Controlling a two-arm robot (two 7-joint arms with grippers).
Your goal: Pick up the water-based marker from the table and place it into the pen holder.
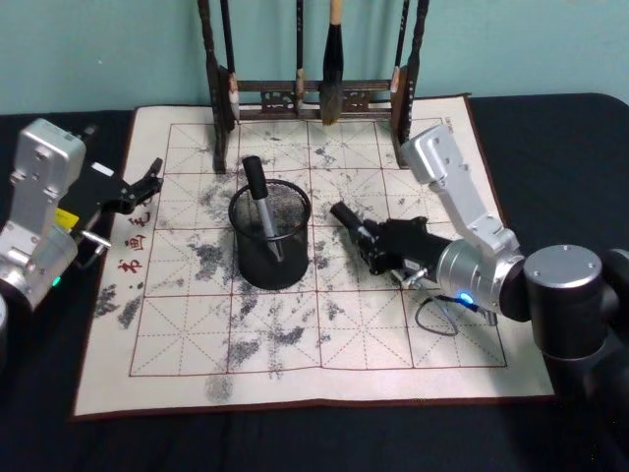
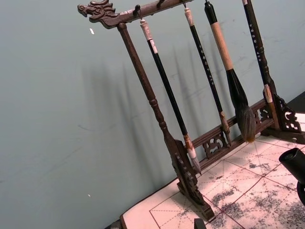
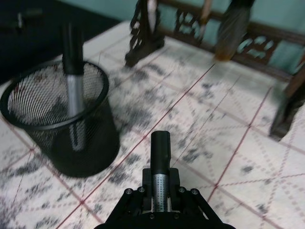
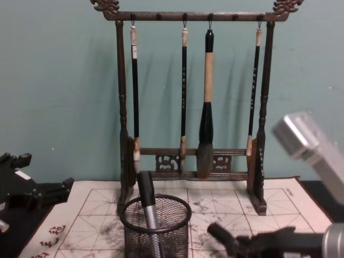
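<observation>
The black wire-mesh pen holder (image 1: pixel 270 258) (image 3: pixel 90 138) (image 4: pixel 156 231) stands upright on the stained white mat (image 1: pixel 393 339). One marker with a black cap and grey barrel (image 1: pixel 259 200) (image 3: pixel 72 81) (image 4: pixel 146 204) leans inside it. My right gripper (image 1: pixel 370 236) (image 3: pixel 160 190) (image 4: pixel 244 244) is low over the mat just right of the holder, shut on a second water-based marker (image 1: pixel 346 215) (image 3: pixel 160 148) (image 4: pixel 216 231). Its black cap points toward the holder, and the two are apart. My left gripper (image 1: pixel 147 182) (image 4: pixel 59 191) rests open at the mat's left edge.
The tall wooden brush rack (image 1: pixel 314 98) (image 2: pixel 157 114) (image 4: pixel 193 97) with several hanging brushes stands along the mat's far edge, behind the holder. A thin cable (image 1: pixel 437 315) loops on the mat by my right wrist. Dark tabletop (image 1: pixel 550 138) surrounds the mat.
</observation>
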